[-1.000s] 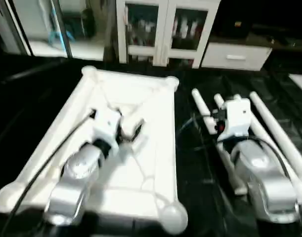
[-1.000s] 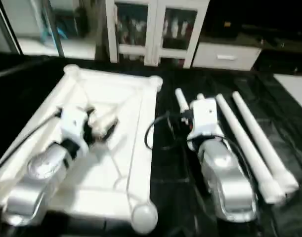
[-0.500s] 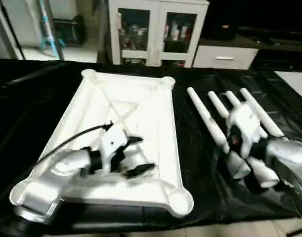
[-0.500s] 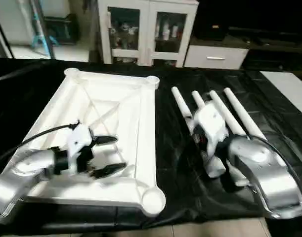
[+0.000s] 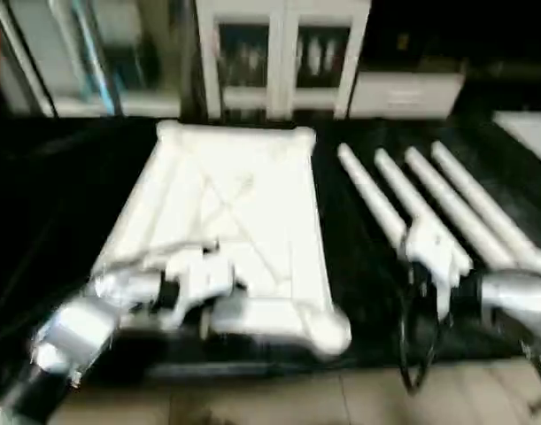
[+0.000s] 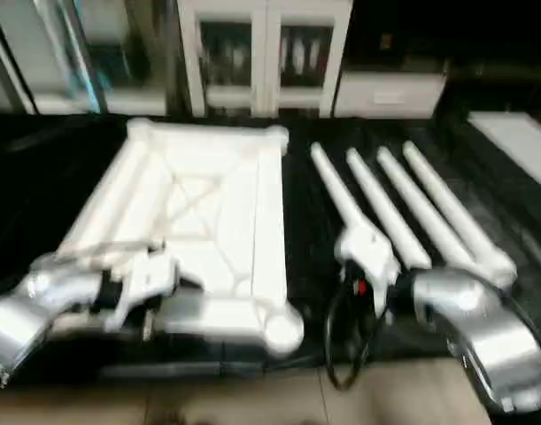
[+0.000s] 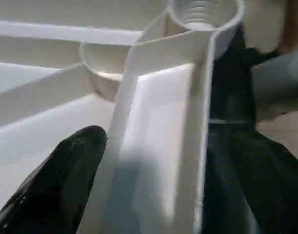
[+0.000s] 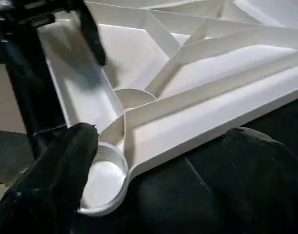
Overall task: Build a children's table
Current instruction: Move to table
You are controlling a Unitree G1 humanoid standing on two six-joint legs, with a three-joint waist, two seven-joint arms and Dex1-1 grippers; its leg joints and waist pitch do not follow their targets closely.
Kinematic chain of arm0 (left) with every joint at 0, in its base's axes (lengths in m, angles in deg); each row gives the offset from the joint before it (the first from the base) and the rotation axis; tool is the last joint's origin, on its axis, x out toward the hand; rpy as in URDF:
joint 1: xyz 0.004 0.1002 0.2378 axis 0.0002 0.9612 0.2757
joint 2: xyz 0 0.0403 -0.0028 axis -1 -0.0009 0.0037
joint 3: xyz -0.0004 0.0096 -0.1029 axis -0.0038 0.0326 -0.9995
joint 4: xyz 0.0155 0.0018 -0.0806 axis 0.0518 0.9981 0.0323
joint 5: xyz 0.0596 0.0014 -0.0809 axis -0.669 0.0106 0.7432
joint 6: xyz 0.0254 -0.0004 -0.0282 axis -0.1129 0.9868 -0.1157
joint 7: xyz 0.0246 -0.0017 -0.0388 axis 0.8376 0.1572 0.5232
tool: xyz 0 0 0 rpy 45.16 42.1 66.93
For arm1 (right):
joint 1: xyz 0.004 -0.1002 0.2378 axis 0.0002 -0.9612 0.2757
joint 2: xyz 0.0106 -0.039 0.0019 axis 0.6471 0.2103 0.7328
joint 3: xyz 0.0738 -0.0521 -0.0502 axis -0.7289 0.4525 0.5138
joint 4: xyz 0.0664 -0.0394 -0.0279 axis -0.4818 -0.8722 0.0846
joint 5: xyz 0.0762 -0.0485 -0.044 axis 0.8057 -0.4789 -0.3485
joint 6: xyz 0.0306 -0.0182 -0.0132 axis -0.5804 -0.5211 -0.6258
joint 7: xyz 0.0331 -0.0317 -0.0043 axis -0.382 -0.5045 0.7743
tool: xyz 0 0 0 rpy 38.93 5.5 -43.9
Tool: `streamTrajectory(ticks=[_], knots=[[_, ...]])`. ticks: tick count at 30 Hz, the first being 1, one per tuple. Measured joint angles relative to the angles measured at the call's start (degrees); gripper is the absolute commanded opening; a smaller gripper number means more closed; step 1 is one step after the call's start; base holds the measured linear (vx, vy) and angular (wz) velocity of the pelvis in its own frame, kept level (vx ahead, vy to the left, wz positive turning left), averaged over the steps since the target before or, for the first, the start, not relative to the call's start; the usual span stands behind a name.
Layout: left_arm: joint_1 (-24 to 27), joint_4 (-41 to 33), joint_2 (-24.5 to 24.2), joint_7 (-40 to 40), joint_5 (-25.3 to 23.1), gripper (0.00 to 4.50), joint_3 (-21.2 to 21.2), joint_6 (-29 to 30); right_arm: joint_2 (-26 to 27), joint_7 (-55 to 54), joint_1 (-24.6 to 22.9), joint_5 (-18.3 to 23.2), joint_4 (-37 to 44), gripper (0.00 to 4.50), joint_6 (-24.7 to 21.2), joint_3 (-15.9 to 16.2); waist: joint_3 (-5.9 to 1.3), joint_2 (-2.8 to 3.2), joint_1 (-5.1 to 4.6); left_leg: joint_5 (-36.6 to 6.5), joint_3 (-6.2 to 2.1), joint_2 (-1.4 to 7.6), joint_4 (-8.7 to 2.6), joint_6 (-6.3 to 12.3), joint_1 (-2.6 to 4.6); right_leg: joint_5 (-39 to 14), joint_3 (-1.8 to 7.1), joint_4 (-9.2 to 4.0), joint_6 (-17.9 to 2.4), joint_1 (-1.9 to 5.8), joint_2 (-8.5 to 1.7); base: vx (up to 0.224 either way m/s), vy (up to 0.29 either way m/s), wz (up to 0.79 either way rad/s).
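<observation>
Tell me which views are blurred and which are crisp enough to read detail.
Left eye view: smeared, table top and legs soft-edged. Right eye view: the same. Left wrist view: near finger soft, threaded socket readable. Right wrist view: ribs and corner socket clearest.

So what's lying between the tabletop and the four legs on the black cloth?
Only bare black cloth: in the right eye view a dark strip separates the tabletop from the nearest of the legs, with nothing lying on it.
</observation>
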Motion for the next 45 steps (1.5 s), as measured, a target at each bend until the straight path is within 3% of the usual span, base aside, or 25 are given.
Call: streamTrajectory(ticks=[1, 2, 3, 4, 5, 6, 8, 10, 15, 17, 19, 25, 29, 33, 41, 45], knots=[[-0.6, 1.5, 1.6, 1.1, -0.9, 4.46, 0.0, -1.3, -0.2, -0.1, -0.2, 0.0, 0.0, 4.50, 0.0, 0.0, 0.19, -0.66, -0.10, -0.7, 0.79, 0.02, 0.52, -0.38, 0.43, 0.2, 0.14, -0.52, 0.5, -0.39, -0.01, 0.013, -0.095, 0.17], [-1.1, 3.0, 3.1, 2.6, -1.5, 4.46, 0.0, -2.7, -0.2, -0.4, 0.5, 0.1, 0.1, 4.50, 0.1, -0.1, 0.01, -0.03, 0.72, -2.2, -0.57, -0.16, 2.30, -0.29, 0.76, 0.2, -0.15, -0.68, 0.5, -0.90, -0.47, 0.074, -0.035, -0.13], [-1.9, 4.2, 3.8, 3.4, -1.6, 4.46, -0.1, -3.4, -0.2, -0.6, 0.6, 0.2, 0.3, 4.50, 0.1, -0.4, -0.12, 0.41, 0.83, -2.3, -1.60, -0.27, 1.72, 0.02, 1.42, 0.3, -0.41, -0.66, 0.7, -0.99, -0.29, 0.074, -0.035, -0.13], [-2.9, 5.1, 4.2, 4.1, -1.8, 4.46, -0.1, -3.8, 0.0, -0.9, 0.2, 0.2, 0.3, 4.50, 0.1, -0.5, -0.22, 0.75, 0.60, -1.3, -1.72, -0.23, 1.13, -0.55, 1.57, 0.4, -0.53, -0.84, 0.7, -1.35, -0.24, 0.000, 0.000, 0.00], [-3.8, 6.2, 4.8, 4.5, -1.8, 4.46, -0.3, -4.4, 0.0, -0.9, -0.6, 0.2, 0.3, 4.50, 0.1, -0.4, -0.21, -0.11, -0.38, -0.8, -0.91, 0.02, 0.11, -0.55, 1.51, 0.9, 0.08, -1.52, 0.7, -1.80, 0.13, 0.000, 0.000, 0.00], [-3.9, 7.1, 4.9, 4.5, -1.8, 4.46, -0.3, -4.5, 0.0, -0.9, -0.6, 0.2, 0.4, 4.50, 0.1, -0.3, -0.30, -0.33, -1.02, -0.6, -0.72, 0.26, -0.22, -0.58, 1.19, 1.7, 0.12, -2.26, -0.1, -1.85, 0.34, 0.000, 0.000, 0.00], [-4.0, 9.1, 4.9, 3.6, -1.4, 4.46, -0.4, -5.0, -0.1, -0.8, -0.6, 0.2, 0.4, 4.50, 0.1, -0.3, -0.47, -0.80, -1.80, -0.6, -0.39, 0.39, -0.21, -0.54, 1.00, 4.0, 0.15, -3.27, -1.0, -1.59, 0.41, -0.058, -0.006, -0.02], [-4.9, 11.2, 5.1, 3.3, -1.8, 4.46, -0.4, -6.0, -0.2, -0.4, -0.6, 0.2, 0.4, 4.50, 0.2, -0.3, -0.48, -0.84, -2.26, -0.6, -0.42, 0.49, -0.23, -0.55, 1.24, 4.0, -0.26, -3.89, -0.9, -1.32, 0.37, -0.026, 0.005, -0.04], [-8.0, 19.3, 7.3, 4.2, -4.4, 4.46, -0.1, -9.8, -0.2, 0.0, 0.1, 0.2, -0.2, 4.50, 0.3, 0.1, -0.41, -0.60, -3.85, -0.6, -0.74, 1.29, -0.74, -0.55, 0.87, 3.9, -3.15, -6.19, -0.7, -0.70, -0.21, 0.000, 0.000, 0.00], [-9.4, 22.9, 7.4, 4.4, -5.1, 4.30, 0.1, -11.2, -0.2, 0.3, 0.9, 0.2, -0.2, 4.50, 0.3, 0.3, -0.32, -0.56, -4.49, -0.6, -0.81, 1.62, -0.77, -0.56, 0.47, 3.9, -3.78, -6.53, -0.7, -0.56, -0.21, 0.000, 0.000, 0.00], [-10.7, 25.2, 7.5, 4.3, -5.4, 4.11, 0.1, -11.8, -0.3, 0.4, 1.7, 0.3, -0.2, 4.50, 0.3, 0.3, -0.33, -0.60, -4.68, -0.6, -0.77, 1.71, -0.81, -0.57, 0.37, 3.9, -3.73, -6.36, -0.7, -0.68, -0.21, 0.000, 0.000, 0.00], [-13.3, 29.3, 7.9, 0.3, -5.4, 3.63, 0.1, -13.3, -0.3, 1.1, 2.1, 0.3, -0.2, 4.50, 0.3, 0.8, -0.41, -0.46, -3.70, -0.4, -0.41, 1.61, -1.34, -0.78, 0.09, 4.7, -3.24, -6.22, -0.6, -1.47, -0.22, 0.000, 0.000, 0.00], [-14.1, 29.9, 7.9, -2.3, -5.4, 3.26, 1.0, -13.3, -0.2, 1.7, 2.0, 1.6, 0.0, 4.50, 0.0, 0.8, -0.65, -0.91, -2.81, 0.4, 0.79, 1.62, -1.30, -0.86, 0.18, 7.0, -1.91, -5.42, -0.8, -1.96, -0.26, 0.014, -0.006, 0.03], [-14.6, 29.7, 6.2, -5.2, -5.9, 2.87, 1.5, -12.8, -0.3, 2.1, 1.9, 2.0, 0.0, 4.50, -0.1, 0.8, -0.75, -0.94, -1.87, 0.4, 1.87, 1.87, -1.53, -0.88, 0.11, 7.4, -0.95, -4.27, -0.9, -2.62, -0.25, 0.056, -0.036, 0.13], [-15.0, 29.2, 5.4, -7.3, -7.2, 2.35, 2.3, -12.1, -0.5, 1.6, 1.4, 2.0, 0.1, 4.50, -0.1, 0.8, -0.92, -0.69, -0.58, 0.5, 2.11, 2.20, -1.85, -1.15, 0.04, 7.5, -0.53, -3.30, 0.1, -3.17, 0.02, 0.000, 0.000, 0.00], [-15.1, 28.6, 4.4, -7.3, -9.2, 2.03, 2.8, -11.1, -0.9, 1.6, 1.1, 2.0, 0.1, 4.50, 0.0, 0.8, -0.92, -0.70, -0.99, 0.7, 2.12, 2.17, -1.84, -1.47, 0.02, 7.4, -0.44, -3.37, 0.2, -3.17, 0.02, 0.000, 0.000, 0.00]])
